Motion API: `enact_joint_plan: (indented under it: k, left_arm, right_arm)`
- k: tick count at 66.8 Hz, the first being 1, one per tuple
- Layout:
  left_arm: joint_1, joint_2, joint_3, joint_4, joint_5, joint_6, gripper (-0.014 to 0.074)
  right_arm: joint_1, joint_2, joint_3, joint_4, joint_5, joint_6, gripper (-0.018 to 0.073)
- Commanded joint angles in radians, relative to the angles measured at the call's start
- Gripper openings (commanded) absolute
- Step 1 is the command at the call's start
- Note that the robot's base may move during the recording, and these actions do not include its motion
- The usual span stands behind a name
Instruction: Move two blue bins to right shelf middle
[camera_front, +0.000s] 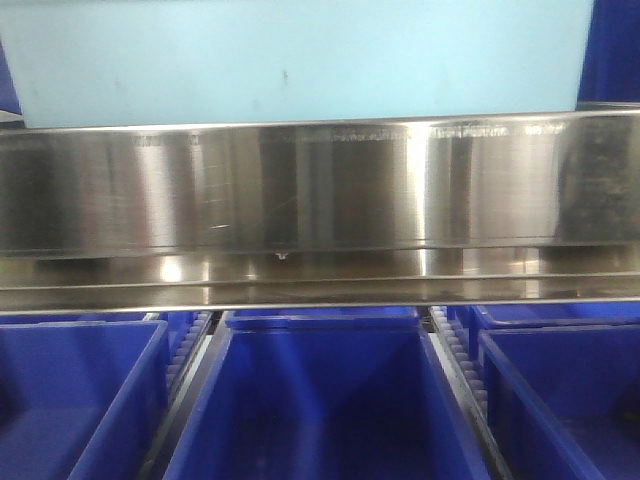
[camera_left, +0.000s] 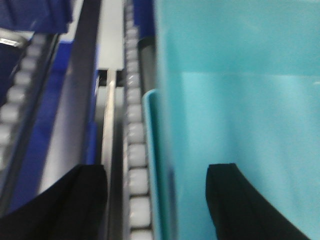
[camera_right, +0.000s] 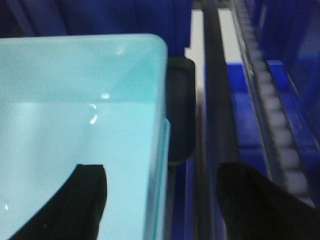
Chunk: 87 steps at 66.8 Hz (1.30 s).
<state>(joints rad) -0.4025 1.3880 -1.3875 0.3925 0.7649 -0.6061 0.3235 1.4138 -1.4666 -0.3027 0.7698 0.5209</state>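
Observation:
A light blue bin (camera_front: 300, 60) stands on the upper shelf level, filling the top of the front view. In the left wrist view my left gripper (camera_left: 157, 170) is open and straddles the left wall of this bin (camera_left: 240, 100): one finger (camera_left: 240, 200) is inside, the other (camera_left: 75, 200) outside over the rail. My right gripper (camera_right: 162, 170) is open too and straddles the right wall of the bin (camera_right: 75, 100), one finger (camera_right: 85, 200) inside and one (camera_right: 260, 200) outside. Neither pair of fingers touches the wall.
A wide steel shelf beam (camera_front: 320, 190) runs across below the light blue bin. Three dark blue bins (camera_front: 320, 400) (camera_front: 70, 390) (camera_front: 570, 390) sit on the level beneath, separated by roller tracks (camera_front: 450, 350). Rollers (camera_left: 135, 140) (camera_right: 280, 135) and steel rails flank the bin on both sides.

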Motion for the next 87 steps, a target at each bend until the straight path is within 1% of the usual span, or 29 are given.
enact_joint_plan:
  k: [1,4,8,13,16,22,25,36,46,57,87]
  left_arm:
    - [0.001,0.019,-0.096,-0.027,0.187,0.001,0.0325]
    - [0.001,0.035,-0.130,-0.049,0.244,0.011,0.0321]
    - [0.001,0.070,-0.186,-0.081,0.327,0.047,0.0318]
    - [0.001,0.100,-0.220,-0.122,0.377,0.068,0.0318]
    - [0.001,0.111,-0.227,-0.134,0.400,0.075,0.0318]
    - [0.001,0.129,-0.229,-0.157,0.456,0.079,0.0318]
    - [0.001,0.134,-0.229,-0.159,0.456,0.079,0.0318]
    - [0.001,0.145,-0.213,-0.157,0.456,0.079,0.0318]
    - [0.001,0.145,-0.163,-0.184,0.456,0.079,0.0318]
    - [0.001,0.145,-0.109,-0.184,0.456,0.079,0.0318]
    - [0.001,0.145,-0.101,-0.207,0.456,0.079,0.0318]
  right_arm:
    - [0.000,0.005,-0.080,0.038,0.181,-0.023,0.0361]
    - [0.000,0.021,-0.108,0.064,0.257,-0.046,0.0361]
    - [0.000,0.049,-0.149,0.100,0.348,-0.073,0.0361]
    - [0.000,0.089,-0.175,0.118,0.449,-0.091,0.0361]
    - [0.000,0.103,-0.180,0.120,0.451,-0.091,0.0361]
    - [0.000,0.122,-0.180,0.163,0.451,-0.091,0.0361]
    - [0.000,0.126,-0.175,0.188,0.451,-0.103,0.0361]
    - [0.000,0.126,-0.146,0.202,0.451,-0.105,0.0361]
    - [0.000,0.123,-0.101,0.221,0.451,-0.105,0.0361]
    - [0.000,0.123,-0.075,0.261,0.451,-0.105,0.0361]
    - [0.000,0.123,-0.079,0.254,0.451,-0.105,0.0361]
